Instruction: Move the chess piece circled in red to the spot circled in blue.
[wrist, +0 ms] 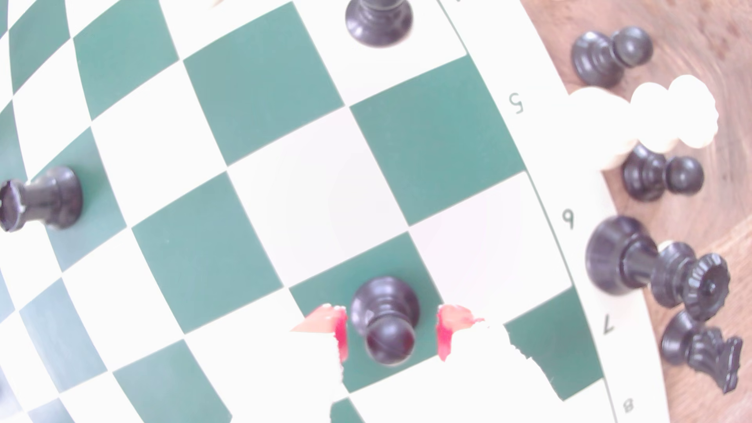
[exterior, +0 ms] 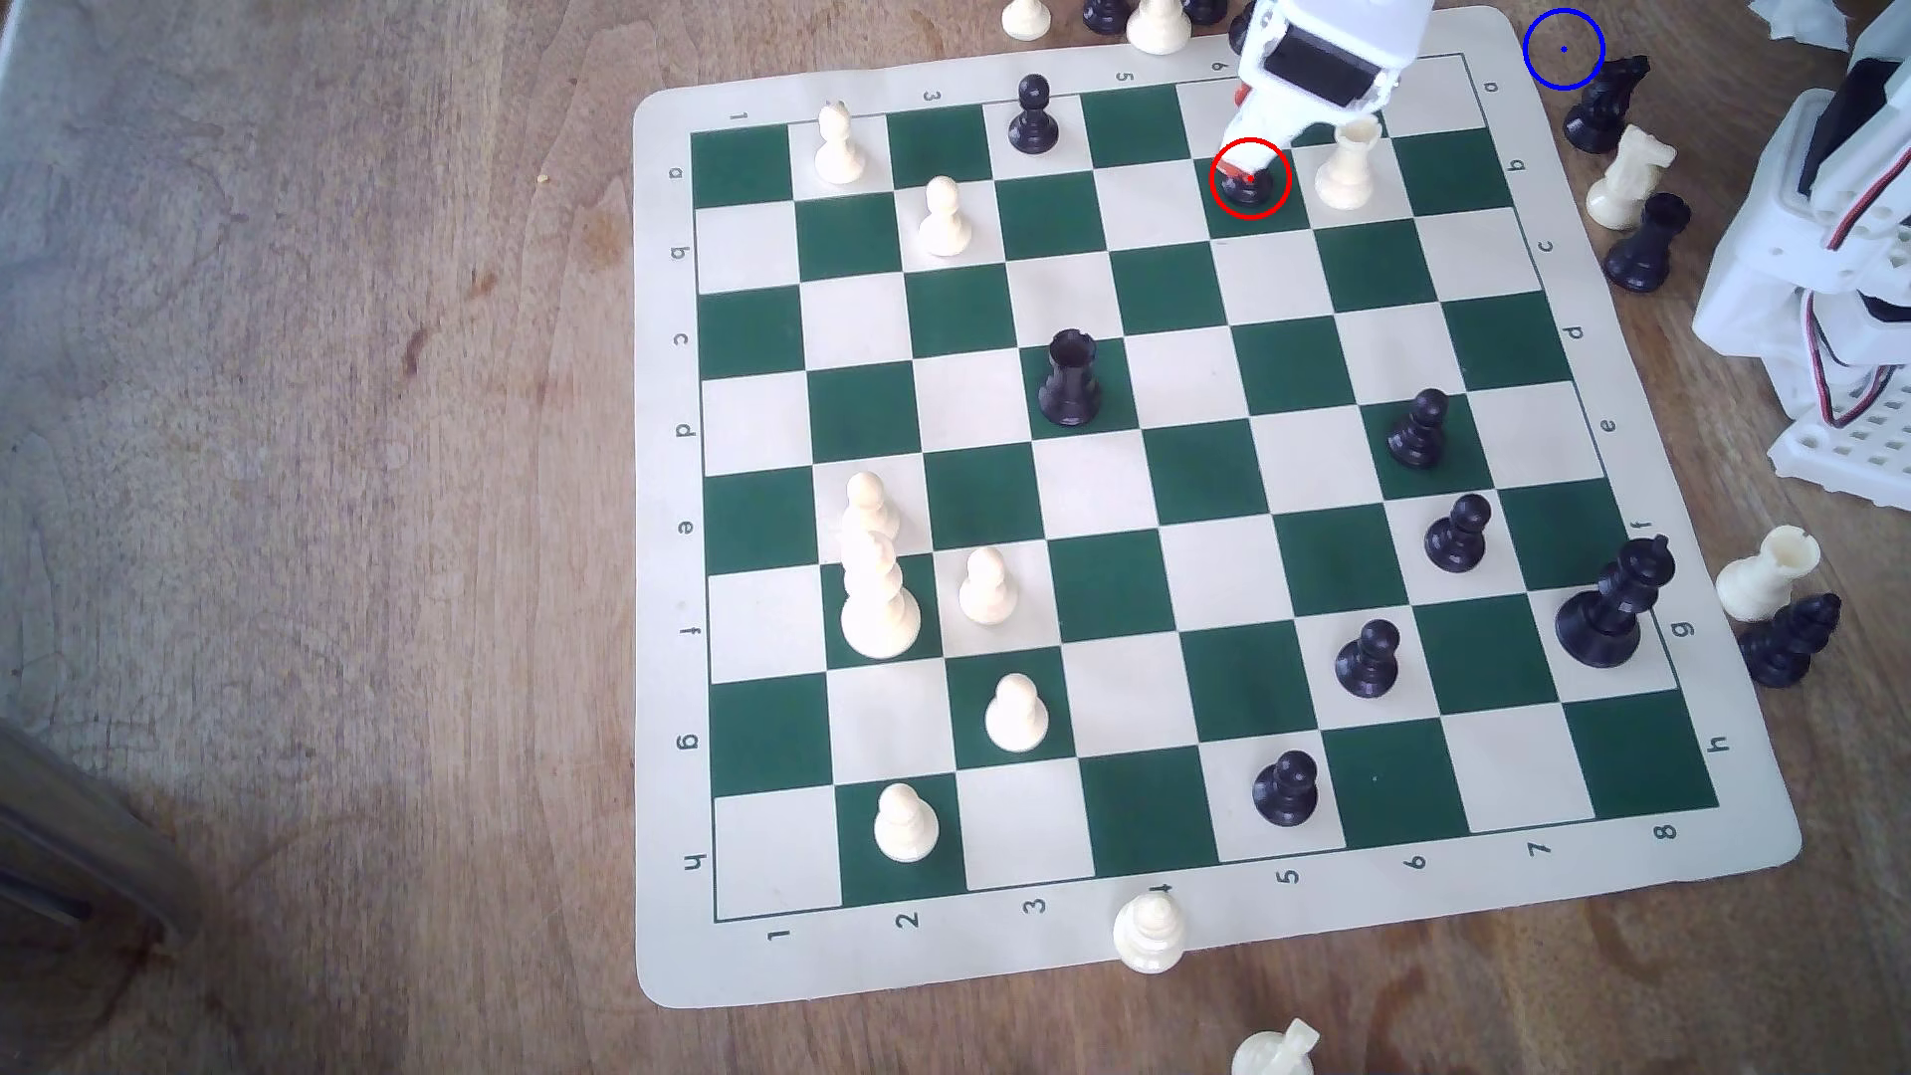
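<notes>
- The black pawn is standing on a green square, sitting between the gripper's red-tipped jaws.
- The jaws are closing, flanking its head with gaps showing either side.
- The blue-ringed spot is lying on bare wood, well apart.

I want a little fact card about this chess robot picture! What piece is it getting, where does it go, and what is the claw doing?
piece: small glossy black pawn ringed in red, standing upright on a green square
goal: blue-ringed patch of brown wood off the board's corner, nothing on it
end effector: closing, red-tipped fingers either side of the pawn, gaps visible
nearest neighbour: cream-white rook on the next square, to the exterior view's right
task state: pawn not yet lifted
</notes>
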`<state>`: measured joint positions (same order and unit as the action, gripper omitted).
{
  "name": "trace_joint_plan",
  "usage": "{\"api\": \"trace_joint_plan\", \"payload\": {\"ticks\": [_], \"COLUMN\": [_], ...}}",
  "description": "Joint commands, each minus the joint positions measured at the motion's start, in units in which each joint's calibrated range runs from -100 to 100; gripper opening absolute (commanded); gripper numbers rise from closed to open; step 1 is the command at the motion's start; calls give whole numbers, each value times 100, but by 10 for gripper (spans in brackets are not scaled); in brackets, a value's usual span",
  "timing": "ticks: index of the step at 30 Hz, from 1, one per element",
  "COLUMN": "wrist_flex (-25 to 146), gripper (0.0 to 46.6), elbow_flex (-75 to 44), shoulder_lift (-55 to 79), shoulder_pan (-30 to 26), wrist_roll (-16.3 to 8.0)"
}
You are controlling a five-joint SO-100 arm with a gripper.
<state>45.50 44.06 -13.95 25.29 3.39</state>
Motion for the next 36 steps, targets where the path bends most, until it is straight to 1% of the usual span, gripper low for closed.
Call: {"api": "trace_joint_plan", "payload": {"ticks": [1, 8, 10, 11, 12, 13, 21, 26, 27, 30, 31, 34, 35, 36], "wrist_flex": [-135, -185, -242, -242, -242, -242, -225, 487, 913, 1576, 1920, 2133, 2256, 2363], "gripper": [126, 125, 110, 90, 58, 2, 2, 2, 2, 2, 2, 2, 2, 2], "elbow_flex": [28, 100, 145, 145, 155, 155, 164, -444, -879, -1468, -1768, -1940, -1958, -1931], "shoulder_lift": [20, 37, 37, 37, 37, 37, -74, -625, -795, -1016, -1152, -1270, -1287, -1313], "shoulder_pan": [-62, -46, -46, -46, -46, -62, -93, 1, 71, 228, 447, 971, 1385, 1581], "wrist_roll": [-34, -20, -20, -20, 0, 15, 10, -15, -15, 0, 15, 83, 137, 142]}}
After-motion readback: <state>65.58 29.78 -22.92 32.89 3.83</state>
